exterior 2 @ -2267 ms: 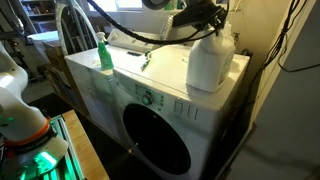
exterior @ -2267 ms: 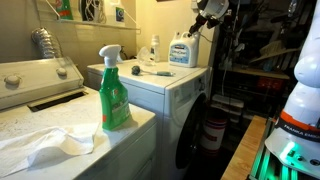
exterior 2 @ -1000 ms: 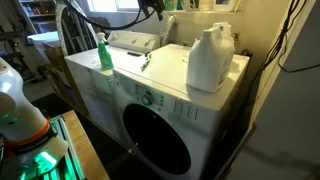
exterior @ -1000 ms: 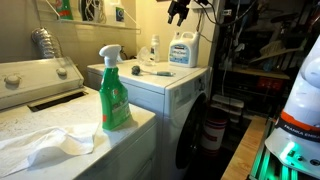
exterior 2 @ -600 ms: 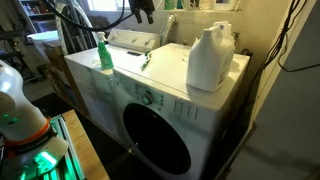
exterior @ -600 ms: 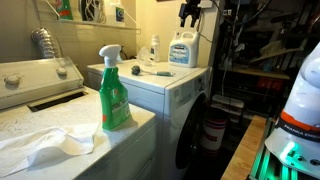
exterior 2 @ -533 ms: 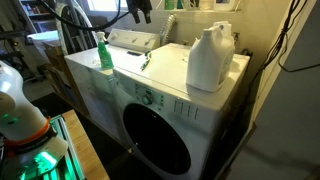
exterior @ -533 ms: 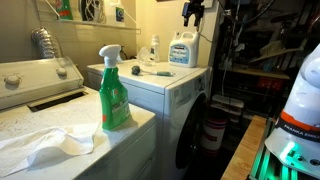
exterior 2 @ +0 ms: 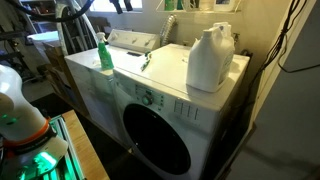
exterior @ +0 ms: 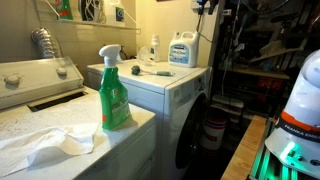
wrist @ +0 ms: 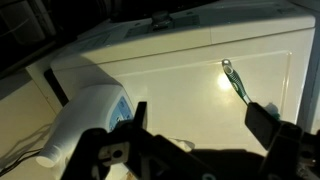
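Gripper [wrist: 195, 125] hangs high over the dryer [wrist: 200, 70], fingers spread and empty, to the side of the jug [wrist: 85, 115] with the scrub brush near.

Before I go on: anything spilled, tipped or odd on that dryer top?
Nothing spilled. The detergent jug stands upright near the edge; a scrub brush lies loose on the lid, an odd thing there. The gripper hangs above, fingers apart, empty.

No legible text anywhere. Blue label on white detergent jug [exterior: 181, 50], print too small to read. Green spray bottle [exterior: 114, 92] label blurred. Orange band with dark lettering on white robot base [exterior: 298, 122], unreadable. Dryer control panel [exterior 2: 150, 98] markings illegible.
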Motion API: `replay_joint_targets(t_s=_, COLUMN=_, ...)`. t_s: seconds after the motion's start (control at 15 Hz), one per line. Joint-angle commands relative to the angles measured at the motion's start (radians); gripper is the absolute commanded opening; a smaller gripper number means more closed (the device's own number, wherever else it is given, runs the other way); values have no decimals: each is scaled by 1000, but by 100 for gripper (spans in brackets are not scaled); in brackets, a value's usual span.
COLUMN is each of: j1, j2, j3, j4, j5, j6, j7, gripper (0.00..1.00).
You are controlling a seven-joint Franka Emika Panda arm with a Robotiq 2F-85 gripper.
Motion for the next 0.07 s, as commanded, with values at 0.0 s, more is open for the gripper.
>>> replay_joint_targets(t_s=0.0, j1=5, j2=17, j3=-4, j4=4, j5=-2, j6=-2, j7=2, gripper=100)
